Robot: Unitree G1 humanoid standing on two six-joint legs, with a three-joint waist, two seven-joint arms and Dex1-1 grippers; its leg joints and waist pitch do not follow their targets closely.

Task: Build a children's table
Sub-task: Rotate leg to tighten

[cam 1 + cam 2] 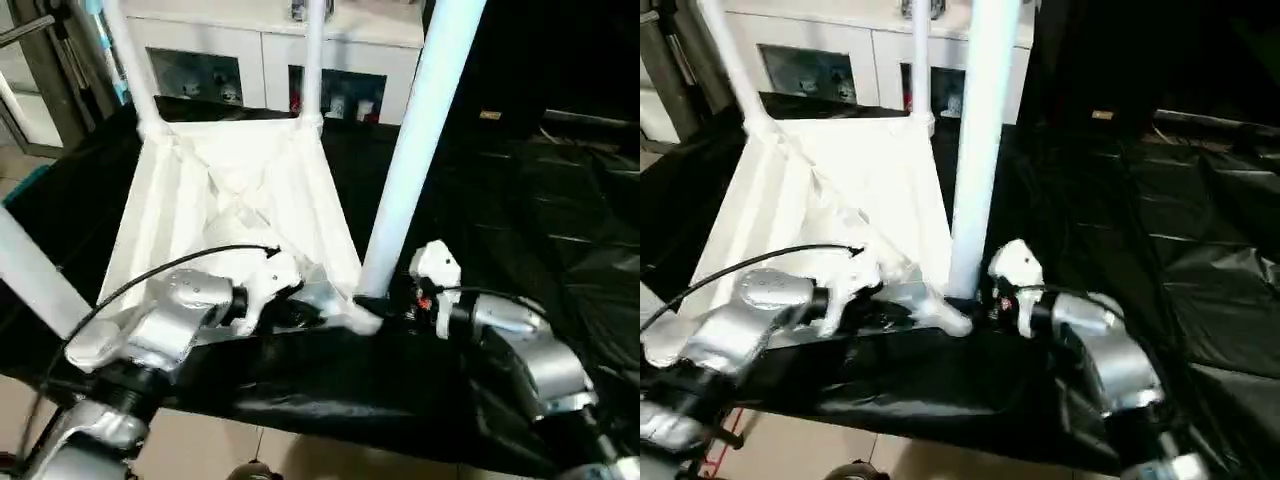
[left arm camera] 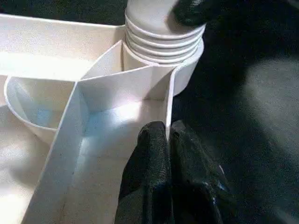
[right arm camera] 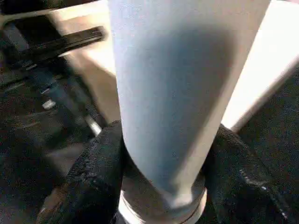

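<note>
A white plastic children's table top (image 1: 235, 215) lies upside down on a counter (image 1: 540, 230) covered in black sheeting, its ribbed, X-braced underside facing up. 4 white tube legs stand in its corner sockets. 2 legs (image 1: 313, 60) rise at the far corners, near a white glass-door cabinet (image 1: 265, 65) behind the counter. A third leg (image 1: 30, 275) leans out at the near left corner. The fourth leg (image 1: 420, 140) rises from the near right corner socket (image 2: 161, 56), where its ringed base sits in the round socket.

The left gripper (image 2: 168, 140) rests on the near edge of the table top, just beside that socket. Its 2 black fingers (image 2: 149, 163) are pressed together, pinching the thin outer rim wall of the top between them.

The right gripper (image 3: 163, 172) is at the base of the fourth leg, just above the socket. Its 2 black fingers (image 3: 100, 168) sit on opposite sides of the tube, touching it and clamped around it.

Both silver forearms reach in from the near side of the counter, the left (image 1: 165, 320) over the table top's near edge and the right (image 1: 520, 345) over the black sheeting.
</note>
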